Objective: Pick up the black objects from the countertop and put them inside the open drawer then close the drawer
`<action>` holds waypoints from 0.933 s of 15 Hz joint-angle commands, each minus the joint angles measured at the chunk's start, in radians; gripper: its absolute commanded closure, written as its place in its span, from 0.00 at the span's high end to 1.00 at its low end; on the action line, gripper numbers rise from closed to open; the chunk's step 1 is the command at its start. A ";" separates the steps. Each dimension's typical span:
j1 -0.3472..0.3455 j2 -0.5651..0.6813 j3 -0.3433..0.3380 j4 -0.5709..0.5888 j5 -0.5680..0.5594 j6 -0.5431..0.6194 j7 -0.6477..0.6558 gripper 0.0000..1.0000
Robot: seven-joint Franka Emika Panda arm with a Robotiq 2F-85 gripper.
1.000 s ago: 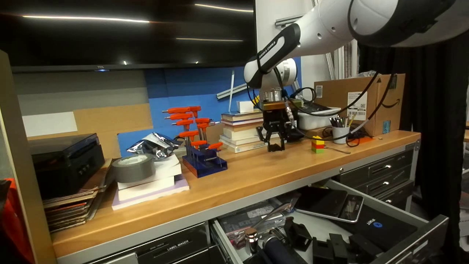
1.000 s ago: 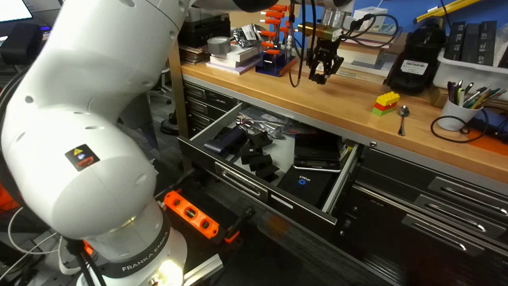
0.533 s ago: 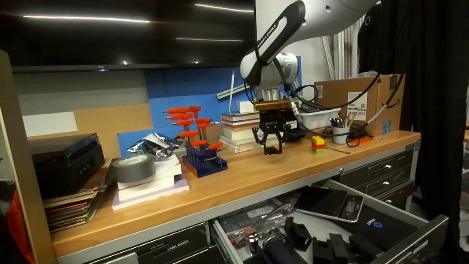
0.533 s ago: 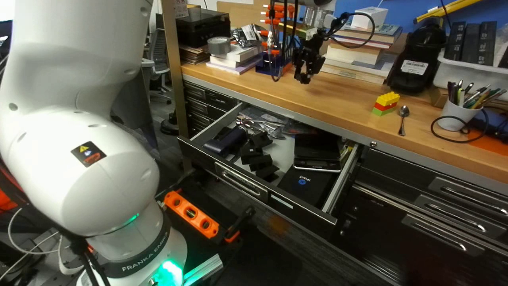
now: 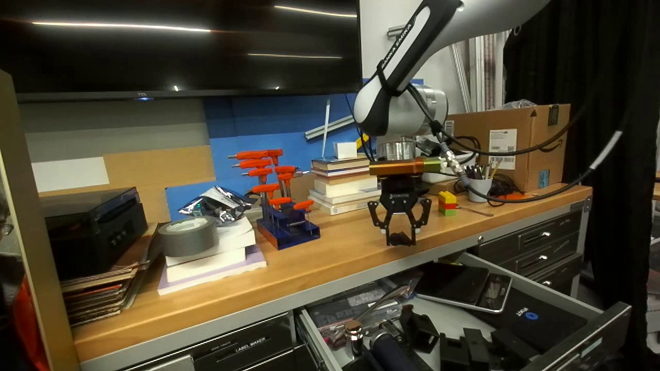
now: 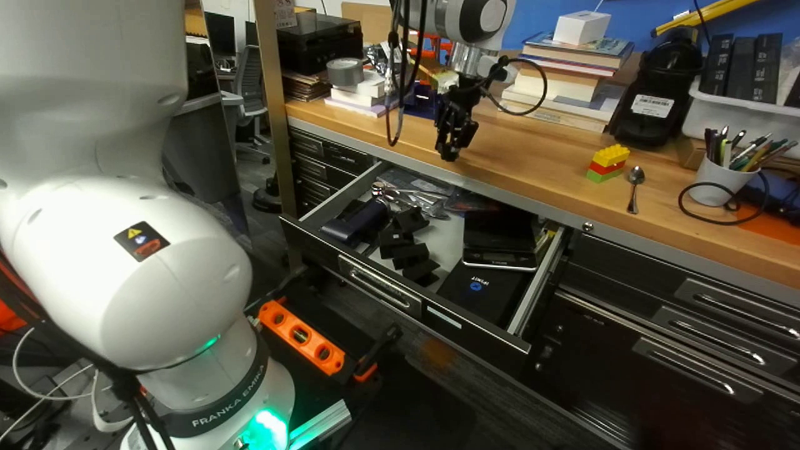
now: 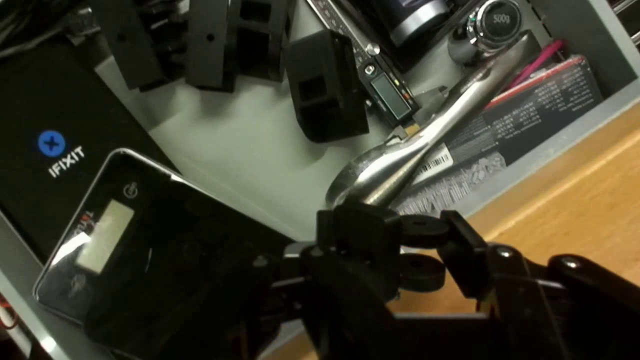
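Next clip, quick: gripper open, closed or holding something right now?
Gripper: closed, holding a small black object.

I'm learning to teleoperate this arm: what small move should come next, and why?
Probably ease the claw outward over the open drawer before lowering it. The claw grips a black object and appears near the front edge of the countertop in both exterior views, while the wrist view shows pale drawer floor beside the scale.
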 commanded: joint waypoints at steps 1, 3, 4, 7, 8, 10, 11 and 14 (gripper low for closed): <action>-0.004 -0.132 0.003 -0.252 0.047 0.141 0.042 0.30; -0.015 -0.164 0.005 -0.368 0.085 0.220 0.028 0.30; -0.023 -0.179 0.006 -0.428 0.112 0.261 0.010 0.30; -0.057 -0.199 0.005 -0.595 0.184 0.383 -0.079 0.30; -0.071 -0.189 0.003 -0.614 0.205 0.406 -0.115 0.30; -0.106 -0.163 -0.002 -0.631 0.236 0.434 -0.197 0.30; -0.124 -0.143 -0.009 -0.618 0.236 0.437 -0.233 0.30; -0.162 -0.108 -0.017 -0.571 0.227 0.438 -0.306 0.30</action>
